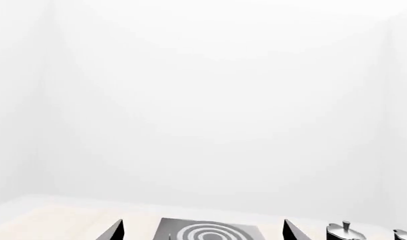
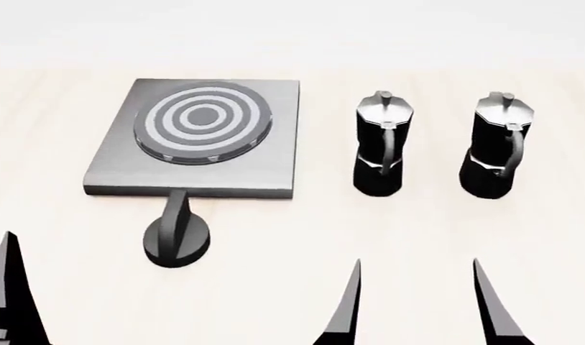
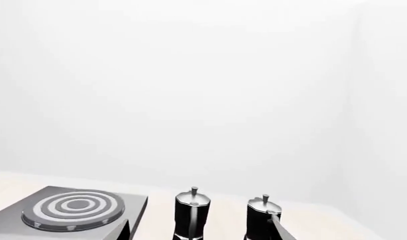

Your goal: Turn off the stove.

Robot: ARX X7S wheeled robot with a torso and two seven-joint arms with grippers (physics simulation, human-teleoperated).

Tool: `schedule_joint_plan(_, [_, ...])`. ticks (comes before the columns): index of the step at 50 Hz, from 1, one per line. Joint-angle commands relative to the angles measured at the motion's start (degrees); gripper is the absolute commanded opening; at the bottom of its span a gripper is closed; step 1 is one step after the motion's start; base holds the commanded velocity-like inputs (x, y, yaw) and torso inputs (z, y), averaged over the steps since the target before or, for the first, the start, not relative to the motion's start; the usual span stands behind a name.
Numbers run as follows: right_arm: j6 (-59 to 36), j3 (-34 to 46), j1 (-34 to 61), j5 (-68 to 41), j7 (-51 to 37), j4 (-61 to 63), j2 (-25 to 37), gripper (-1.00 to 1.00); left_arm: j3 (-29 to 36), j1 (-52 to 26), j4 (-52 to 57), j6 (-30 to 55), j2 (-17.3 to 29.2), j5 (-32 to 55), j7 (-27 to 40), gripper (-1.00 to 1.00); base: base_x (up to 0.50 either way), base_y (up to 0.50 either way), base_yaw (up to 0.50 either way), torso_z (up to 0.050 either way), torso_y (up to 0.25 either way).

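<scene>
The stove (image 2: 195, 154) is a square grey plate with concentric burner rings, lying left of centre on the pale table. Its round black knob (image 2: 177, 241) stands on a short stem just in front of the plate's near edge. My right gripper (image 2: 416, 263) is open near the table's front, right of the knob and in front of the moka pots, with nothing between its fingers. My left gripper (image 1: 203, 221) is open too, and the stove (image 1: 210, 231) shows beyond it. Of that gripper, only one finger (image 2: 7, 287) enters the head view, left of the knob.
Two black-and-silver moka pots (image 2: 381, 147) (image 2: 496, 147) stand upright right of the stove, handles toward me. The right wrist view shows the pots (image 3: 192, 212) (image 3: 262, 217) and the stove (image 3: 73, 210). A white wall rises behind the table.
</scene>
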State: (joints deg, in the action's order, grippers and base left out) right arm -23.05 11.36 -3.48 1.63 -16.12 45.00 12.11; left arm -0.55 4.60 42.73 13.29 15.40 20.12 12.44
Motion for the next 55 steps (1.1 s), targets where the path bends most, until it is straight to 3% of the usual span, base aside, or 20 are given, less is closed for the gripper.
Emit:
schedule_joint_plan(1, [0.3,0.5,0.0,-0.5,-0.7,-0.2,0.6,1.0,0.4,0.0,-0.2,-0.3,0.4,0.1,0.6,1.0,0.33,0.0,0.0,0.0,0.0])
schedule_joint_plan(38, [-0.8,1.8,1.0,-2.1,-2.3,-0.7,2.1,1.0,1.6,-0.3,-0.9,-0.2,1.6,0.5,2.1,1.0,0.29,0.0,0.0,0.0,0.0])
schedule_joint_plan(55, [0.0,2.4,1.0,-2.9,-2.7,-1.7,2.6,1.0,2.5,-0.4,-1.6,-0.2,2.1,-0.2,2.4,1.0,0.0,0.0,0.0,-0.008,-0.25])
